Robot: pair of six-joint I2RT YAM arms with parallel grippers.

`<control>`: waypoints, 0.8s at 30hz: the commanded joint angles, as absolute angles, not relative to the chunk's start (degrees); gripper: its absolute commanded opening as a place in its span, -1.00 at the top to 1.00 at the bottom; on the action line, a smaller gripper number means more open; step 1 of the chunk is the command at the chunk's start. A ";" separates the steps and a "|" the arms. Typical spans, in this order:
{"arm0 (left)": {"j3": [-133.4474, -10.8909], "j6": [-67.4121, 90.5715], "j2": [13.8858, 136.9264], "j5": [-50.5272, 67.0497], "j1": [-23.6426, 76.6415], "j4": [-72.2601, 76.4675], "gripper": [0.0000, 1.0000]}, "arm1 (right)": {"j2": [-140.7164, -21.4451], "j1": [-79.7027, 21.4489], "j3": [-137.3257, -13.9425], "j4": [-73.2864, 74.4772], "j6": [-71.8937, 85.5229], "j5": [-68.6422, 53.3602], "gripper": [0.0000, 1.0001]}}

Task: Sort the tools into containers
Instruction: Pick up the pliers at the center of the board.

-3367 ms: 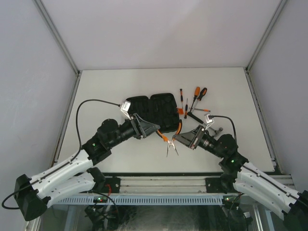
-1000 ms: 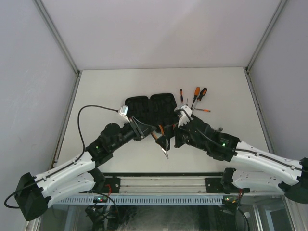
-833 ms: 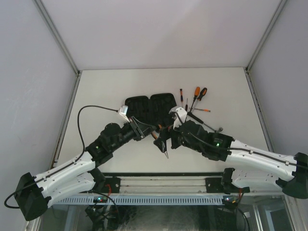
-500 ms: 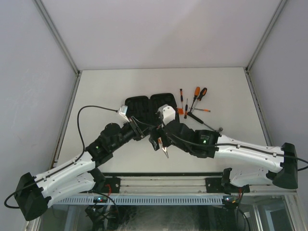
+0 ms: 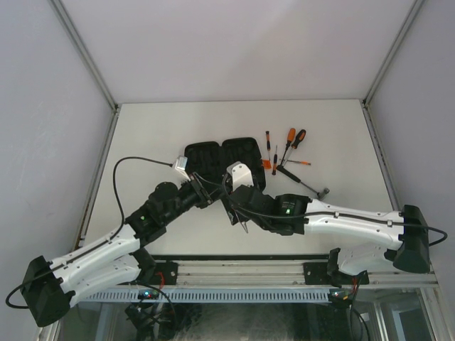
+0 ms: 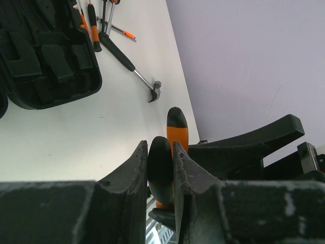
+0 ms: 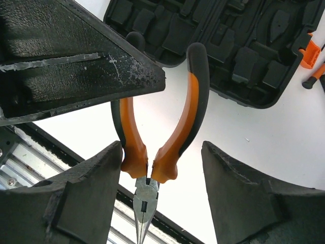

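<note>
The pliers (image 7: 177, 132) are held by the left hand (image 6: 160, 152), which is clamped on one of the two orange-and-black handles. In the left wrist view this handle is seen pressed between the two fingers, and the second handle stands free just beside them. The pliers are kept off the bench (image 5: 334, 135), just in front of the near edge of the tool case (image 5: 202, 150), on the side of the arm bases. The handles are turned toward the tool case and the metal nose is pointed away from it.

The right hand (image 7: 161, 147) is placed around the pliers at the joint, with its fingers apart. One finger is seen very close to the orange handle on its side, and whether it touches cannot be told. The other finger is clearly separated from the pliers.

The tool case is laid open on the bench, and moulded slots are seen inside both halves. Several screwdrivers (image 5: 289, 138) are laid just to the right of the tool case, close together. The hammer (image 6: 129, 66) is laid on the bench near them, also to the right of the tool case, with its metal head pointed away from it.
</note>
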State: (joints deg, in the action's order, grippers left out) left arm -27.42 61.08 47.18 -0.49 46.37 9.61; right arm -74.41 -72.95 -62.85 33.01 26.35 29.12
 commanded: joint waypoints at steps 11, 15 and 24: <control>-28.12 63.37 45.08 -2.23 46.67 11.23 1.00 | -76.44 -73.56 -65.26 30.23 26.54 30.01 -0.12; -28.12 63.80 45.06 -2.33 46.67 11.05 1.00 | -77.09 -73.54 -65.50 29.40 26.38 29.26 0.11; -27.82 63.44 44.32 -2.33 46.67 10.02 0.71 | -77.28 -73.41 -65.66 30.64 27.81 30.13 0.90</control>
